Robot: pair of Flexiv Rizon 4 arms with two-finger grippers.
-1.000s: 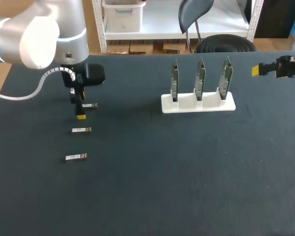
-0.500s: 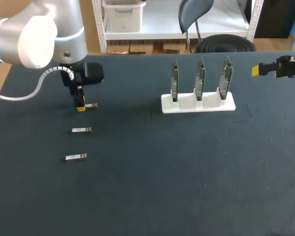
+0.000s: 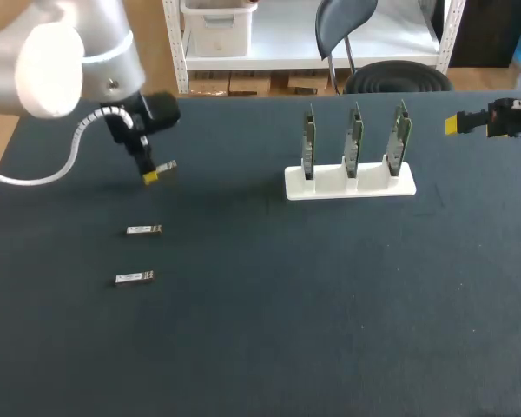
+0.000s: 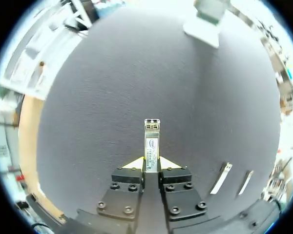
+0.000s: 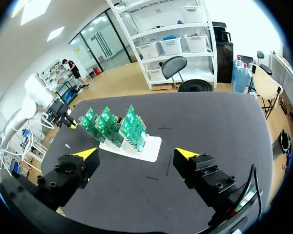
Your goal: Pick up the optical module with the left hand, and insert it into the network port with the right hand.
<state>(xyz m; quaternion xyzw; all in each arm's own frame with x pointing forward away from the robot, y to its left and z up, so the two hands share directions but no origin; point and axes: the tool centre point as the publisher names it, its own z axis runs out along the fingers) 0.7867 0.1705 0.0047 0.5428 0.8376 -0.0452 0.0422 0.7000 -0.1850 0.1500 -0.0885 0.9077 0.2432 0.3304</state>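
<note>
One optical module (image 4: 152, 141) is pinched by the left gripper (image 4: 152, 163) and held clear of the table (image 3: 330, 304), so the pick-up is judged done. Handover and insertion at the racked boards (image 3: 354, 139) remain; the right gripper (image 5: 136, 155) is seen spread and empty, well apart.

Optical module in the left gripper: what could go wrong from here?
1. The left gripper pinches the optical module only at one end, most of it sticking out ahead, so it might tilt or slip.
2. The right gripper hangs open across the table; handing over so small a part could drop it.
3. The circuit boards stand close together, so a neighbour may get bumped.
</note>
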